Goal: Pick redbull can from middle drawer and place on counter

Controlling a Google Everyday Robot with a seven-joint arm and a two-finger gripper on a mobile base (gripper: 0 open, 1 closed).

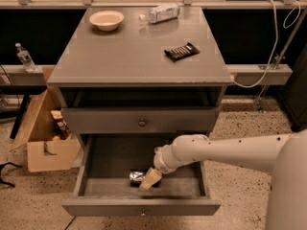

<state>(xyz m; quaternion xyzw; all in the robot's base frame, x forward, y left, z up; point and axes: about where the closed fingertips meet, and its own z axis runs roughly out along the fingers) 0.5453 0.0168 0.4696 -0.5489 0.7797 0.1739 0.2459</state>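
**Cabinet station, one view**

1. Counter (pixel 134 61): grey, slightly glossy top. It carries a pale bowl (pixel 106 19) at 10 o'clock, a clear water bottle (pixel 160 12) lying on its side at 12 to 1 o'clock, and a dark ridged packet (pixel 181 51) at 2 o'clock. All three are well apart.
2. Closed drawer front (pixel 105 121): below the counter, with a small round knob at its centre.
3. Middle drawer (pixel 112 155): pulled out, with its dark floor showing.
4. Redbull can (pixel 135 177): lies on its side on the drawer floor at 6 o'clock, near the front wall. It is silver and looks crumpled.
5. Gripper (pixel 149 178): a cream-coloured tip down inside the middle drawer, at 3 o'clock of the can and apparently touching it. Whether it is spread or closed on the can cannot be told from this angle.
6. Arm (pixel 230 150): white, entering from 3 o'clock and sloping down over the drawer's right half.
7. Cardboard box (pixel 45 152): on the floor at 9 o'clock of the cabinet, open, with items inside.
8. Small bottle (pixel 24 57): upright on the ledge at far left.
9. White cable (pixel 274 42): hangs at 2 o'clock of the counter.
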